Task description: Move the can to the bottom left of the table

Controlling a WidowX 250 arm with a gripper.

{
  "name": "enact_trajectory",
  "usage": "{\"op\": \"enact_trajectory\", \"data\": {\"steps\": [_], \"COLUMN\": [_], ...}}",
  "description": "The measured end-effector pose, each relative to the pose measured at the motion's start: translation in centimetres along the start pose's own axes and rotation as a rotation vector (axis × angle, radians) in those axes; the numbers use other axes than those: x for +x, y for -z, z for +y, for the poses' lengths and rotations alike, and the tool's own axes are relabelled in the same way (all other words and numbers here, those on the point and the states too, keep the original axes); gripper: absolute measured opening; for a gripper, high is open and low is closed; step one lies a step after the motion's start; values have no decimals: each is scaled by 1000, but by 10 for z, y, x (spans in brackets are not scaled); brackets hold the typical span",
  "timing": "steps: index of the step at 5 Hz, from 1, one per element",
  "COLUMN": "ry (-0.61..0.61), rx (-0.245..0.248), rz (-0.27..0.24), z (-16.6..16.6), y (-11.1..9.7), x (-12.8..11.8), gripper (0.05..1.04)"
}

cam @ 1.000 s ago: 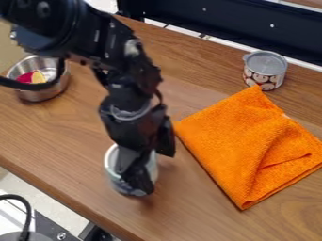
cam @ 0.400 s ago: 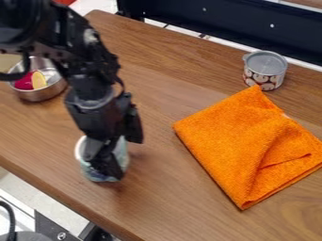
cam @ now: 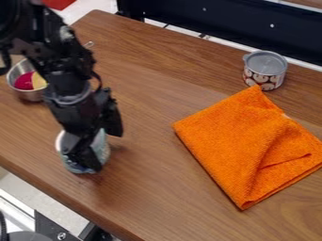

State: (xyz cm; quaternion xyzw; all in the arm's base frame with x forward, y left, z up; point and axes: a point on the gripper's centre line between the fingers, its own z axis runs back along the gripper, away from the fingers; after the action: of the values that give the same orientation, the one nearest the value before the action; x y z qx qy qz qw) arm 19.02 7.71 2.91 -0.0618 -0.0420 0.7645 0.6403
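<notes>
The gripper (cam: 89, 149) hangs over the lower left part of the table, shut on a pale can (cam: 100, 146). One finger crosses the front of the can and hides its middle; the whitish rim shows at the left and a bluish-green lower side below. The can is near the table's lower left edge. I cannot tell whether its base touches the wood. Farther right, at the upper right of the wooden table (cam: 151, 188), stands a second, patterned can (cam: 265, 70) with a grey lid.
An orange cloth (cam: 242, 146) lies folded on the right half of the table. A metal bowl (cam: 19, 71) holding a red and a yellow item stands at the upper left, partly behind the arm. A dark rail (cam: 232, 23) runs behind the table.
The gripper and the pale can have moved left and somewhat up in the view, toward the table's left edge. The patterned can, cloth and bowl have stayed put.
</notes>
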Motion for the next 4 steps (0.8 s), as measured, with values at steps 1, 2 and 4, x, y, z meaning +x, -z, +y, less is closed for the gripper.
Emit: {"op": "enact_trajectory", "data": {"steps": [1, 2, 4], "ry": [18, 20, 49], "rx": [5, 3, -30], "rz": [-3, -6, -3], "z": [-3, -3, -4], "y": [0, -1, -6], "x": [17, 32, 59], "gripper": [997, 997, 997]}}
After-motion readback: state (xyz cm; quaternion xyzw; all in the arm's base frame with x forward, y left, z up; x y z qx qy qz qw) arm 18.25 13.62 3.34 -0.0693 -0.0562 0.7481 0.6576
